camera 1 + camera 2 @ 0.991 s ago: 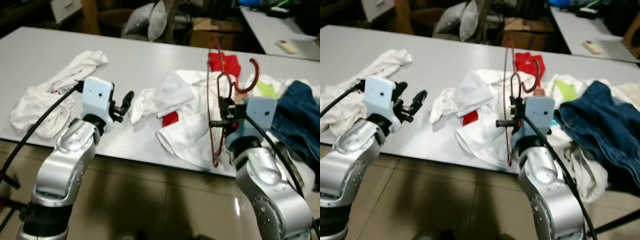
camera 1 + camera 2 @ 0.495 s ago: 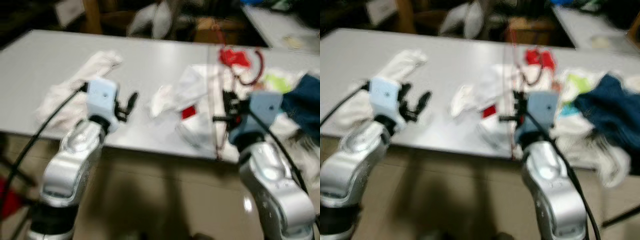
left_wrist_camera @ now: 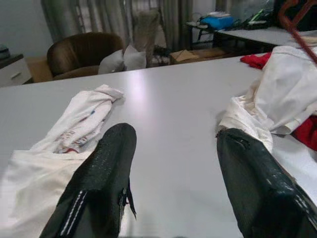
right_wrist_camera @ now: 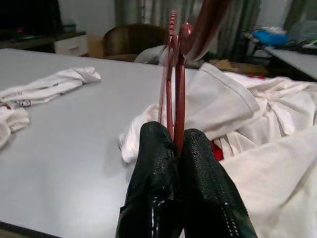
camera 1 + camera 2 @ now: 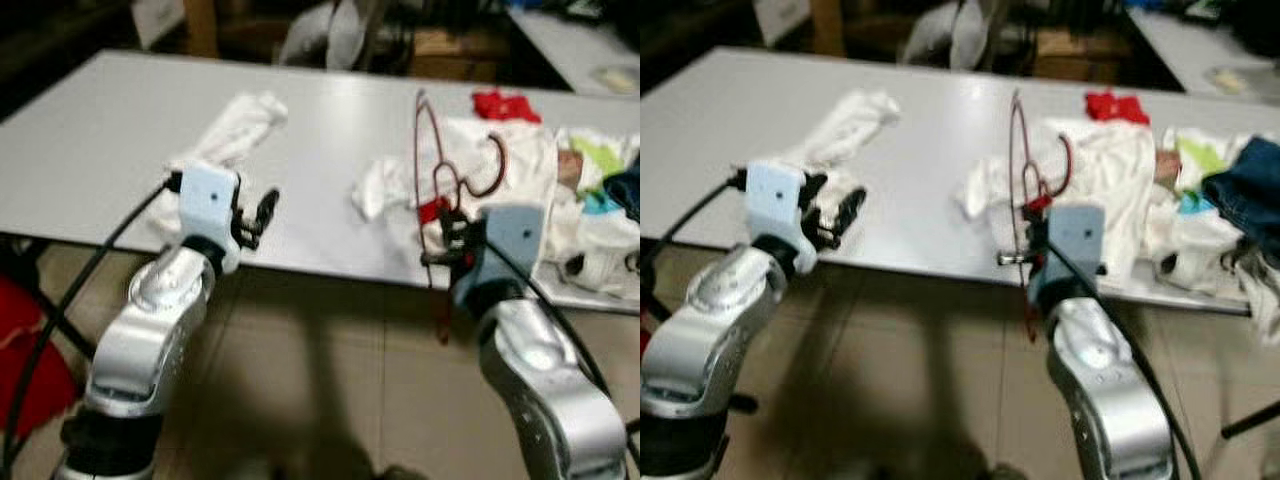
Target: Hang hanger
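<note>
The right gripper (image 4: 174,144) was clamped tight on the hanger (image 5: 432,170), its two black fingers (image 4: 153,163) pressed together with the thin red wires pinched between them. That hanger was a slim, dark red wire one, glossy, standing nearly upright in the grip at the near edge of the grey table (image 5: 330,120). Its long narrow loop rose above the gripper over the clothes, its hook (image 5: 492,165) curled off toward the robot's right, and a short length of wire dropped below the table edge toward the tiled floor (image 5: 350,380). From the right wrist view, two red strands ran up side by side out of the fingertips, one ribbed along its edge, with the thicker curve of the hook out of focus above.

Over on the other side, the left gripper (image 3: 173,148) was held spread wide with nothing between its fingers (image 3: 106,168), poised at the table's near edge. Just beyond it lay a crumpled white garment (image 5: 235,130) with faint printing. Behind the hanger sat a heap of white clothes (image 5: 500,185), a red piece (image 5: 505,105) further back, a scrap of green (image 5: 590,155) and something dark blue (image 5: 1250,185) at the far right. A brown armchair (image 3: 84,52) stood beyond the table in the left wrist view.
</note>
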{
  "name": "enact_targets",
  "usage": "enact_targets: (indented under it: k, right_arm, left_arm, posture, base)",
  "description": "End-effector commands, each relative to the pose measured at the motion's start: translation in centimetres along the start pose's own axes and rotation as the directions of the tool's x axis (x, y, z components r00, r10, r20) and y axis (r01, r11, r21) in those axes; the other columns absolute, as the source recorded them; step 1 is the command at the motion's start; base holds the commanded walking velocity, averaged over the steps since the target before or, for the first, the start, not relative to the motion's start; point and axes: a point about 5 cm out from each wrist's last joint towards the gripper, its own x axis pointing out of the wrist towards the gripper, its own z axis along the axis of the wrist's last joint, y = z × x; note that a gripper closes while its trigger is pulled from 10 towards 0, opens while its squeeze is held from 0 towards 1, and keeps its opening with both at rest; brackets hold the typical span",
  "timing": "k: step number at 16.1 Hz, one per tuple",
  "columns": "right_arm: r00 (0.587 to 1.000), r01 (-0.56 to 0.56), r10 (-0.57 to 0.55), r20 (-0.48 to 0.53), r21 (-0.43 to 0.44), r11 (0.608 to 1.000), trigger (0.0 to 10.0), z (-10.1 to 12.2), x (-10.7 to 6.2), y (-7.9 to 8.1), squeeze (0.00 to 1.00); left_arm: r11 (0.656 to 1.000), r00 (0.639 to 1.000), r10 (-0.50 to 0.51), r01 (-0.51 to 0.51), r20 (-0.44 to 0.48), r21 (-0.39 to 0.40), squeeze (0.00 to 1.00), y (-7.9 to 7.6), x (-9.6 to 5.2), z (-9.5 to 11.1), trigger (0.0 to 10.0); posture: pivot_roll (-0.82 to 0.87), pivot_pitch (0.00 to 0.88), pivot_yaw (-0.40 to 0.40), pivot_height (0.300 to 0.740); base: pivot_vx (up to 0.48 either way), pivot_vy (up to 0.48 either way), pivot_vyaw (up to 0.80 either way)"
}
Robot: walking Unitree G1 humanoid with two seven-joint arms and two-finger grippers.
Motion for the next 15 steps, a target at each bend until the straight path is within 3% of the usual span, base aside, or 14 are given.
enact_targets:
  k: [1,7,9,10,13,14,15]
  right_arm:
    - [0.999,-0.032,0.032,0.019,-0.01,0.999,10.0,0.5,0.1,0.4,0.0]
    - [0.996,-0.085,0.086,0.012,-0.075,0.994,10.0,0.4,0.1,0.7,0.0]
    - [0.987,-0.162,0.162,0.005,0.042,0.986,10.0,0.4,0.3,1.1,0.0]
    - [0.933,-0.356,0.359,-0.008,0.106,0.929,10.0,0.6,0.0,1.2,0.0]
    - [0.859,-0.507,0.509,-0.052,0.035,0.861,10.0,0.7,-0.5,-1.4,0.0]
    - [0.792,-0.607,0.611,-0.017,0.097,0.789,10.0,1.5,-1.1,-3.1,0.0]
    - [0.773,-0.63,0.634,0.001,0.116,0.768,10.0,1.8,-1.3,-3.5,0.0]
  left_arm:
    - [1.0,1.0,0.023,-0.023,-0.005,0.006,0.0,0.5,0.0,-0.1,10.0]
    - [1.0,1.0,0.025,-0.025,-0.007,0.003,0.0,0.3,0.0,-0.3,10.0]
    - [1.0,1.0,0.022,-0.022,-0.012,-0.008,0.0,0.3,-0.2,-0.4,10.0]
    - [1.0,1.0,-0.019,0.019,0.007,-0.022,0.0,0.3,-0.5,-0.1,10.0]
    - [0.998,0.997,-0.053,0.055,0.054,-0.034,0.0,1.3,-0.7,0.8,10.0]
    - [0.995,0.995,-0.084,0.086,0.056,-0.043,0.0,1.7,-0.8,0.9,10.0]
    - [0.993,0.993,-0.098,0.101,0.063,-0.054,0.0,1.7,-0.9,1.0,10.0]
  posture:
    - [0.0,0.05,-0.005,0.74]
    - [0.0,0.05,-0.013,0.74]
    - [0.01,0.047,-0.018,0.74]
    - [0.01,0.043,-0.02,0.74]
    - [0.02,0.036,-0.021,0.74]
    - [0.02,0.031,-0.02,0.74]
    - [0.02,0.029,-0.02,0.74]
  base:
    - [0.0,0.356,0.0]
    - [0.0,0.355,0.0]
    - [0.0,0.307,0.0]
    - [0.0,0.0,0.0]
    - [0.0,0.0,0.0]
    - [0.0,0.0,0.0]
    - [0.0,0.0,0.0]
